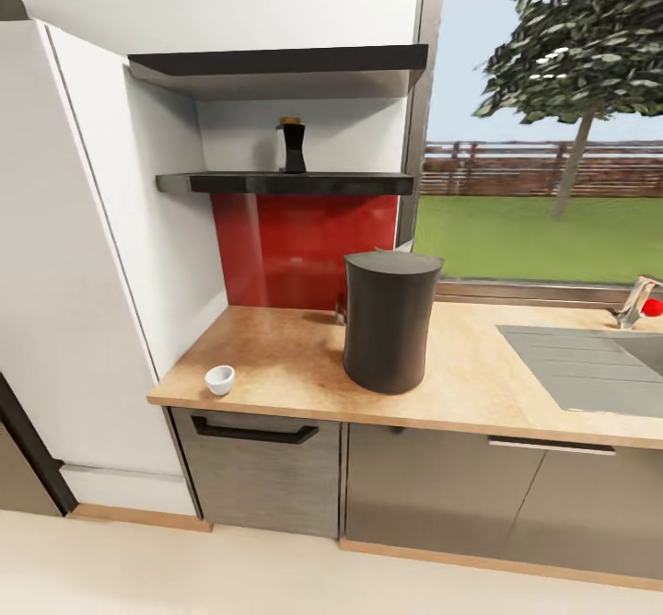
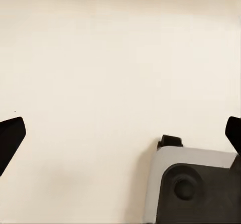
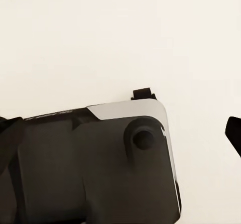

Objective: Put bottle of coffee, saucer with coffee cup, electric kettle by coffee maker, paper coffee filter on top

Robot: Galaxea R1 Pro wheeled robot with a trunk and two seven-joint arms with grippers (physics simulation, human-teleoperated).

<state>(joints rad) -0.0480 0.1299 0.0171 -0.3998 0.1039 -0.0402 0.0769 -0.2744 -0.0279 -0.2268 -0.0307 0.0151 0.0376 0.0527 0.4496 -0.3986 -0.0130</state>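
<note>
A dark bottle of coffee (image 1: pixel 292 145) with a brown cap stands on the lower black shelf (image 1: pixel 368 183) above the counter. On the wooden countertop (image 1: pixel 276 348) stands a tall dark grey cylindrical appliance (image 1: pixel 389 319); I cannot tell whether it is the coffee maker or the kettle. A small white coffee cup (image 1: pixel 219 379) sits near the counter's front left corner. My left gripper (image 2: pixel 120 136) is open, its fingertips (image 2: pixel 10 138) wide apart over pale floor. My right gripper (image 3: pixel 120 133) is open too, hanging above a dark part of the robot's own body (image 3: pixel 100 169).
A tall white cabinet (image 1: pixel 74 274) closes off the counter's left end. A steel sink (image 1: pixel 589 362) with a tap (image 1: pixel 637 300) lies to the right. Below the counter are grey drawers (image 1: pixel 258 472). A red backsplash (image 1: pixel 295 247) and a window (image 1: pixel 543 136) stand behind.
</note>
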